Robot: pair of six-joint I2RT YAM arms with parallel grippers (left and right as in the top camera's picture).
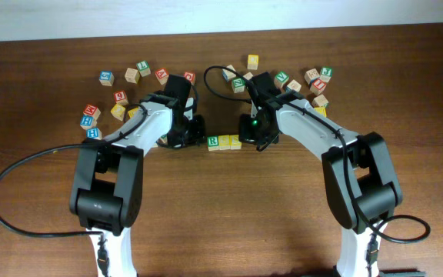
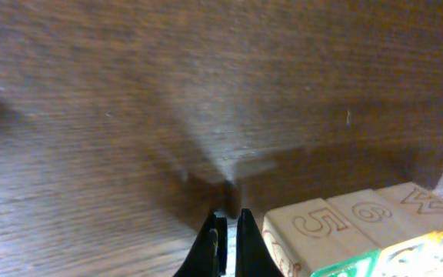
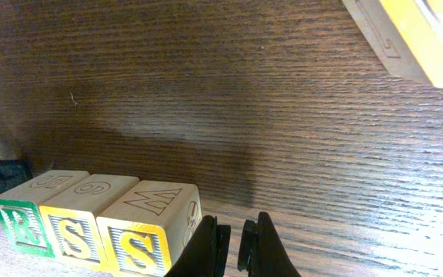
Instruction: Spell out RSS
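Three cubes stand in a touching row at the table's middle: a pale cube with a green R (image 1: 214, 141), then two yellow-faced S cubes (image 1: 225, 144) (image 1: 235, 142). The right wrist view reads R (image 3: 18, 223), S (image 3: 71, 231), S (image 3: 137, 242). My left gripper (image 1: 193, 129) is shut and empty, just left of the R cube; its jaws (image 2: 228, 231) sit beside the row's end cube (image 2: 314, 231). My right gripper (image 1: 256, 135) is shut and empty, just right of the last S cube; its jaws (image 3: 233, 238) are next to that cube.
Several loose letter cubes lie scattered at the back left (image 1: 106, 77) and back right (image 1: 319, 86). One yellow cube (image 3: 421, 38) shows at the top right of the right wrist view. Cables loop from both arms over the table.
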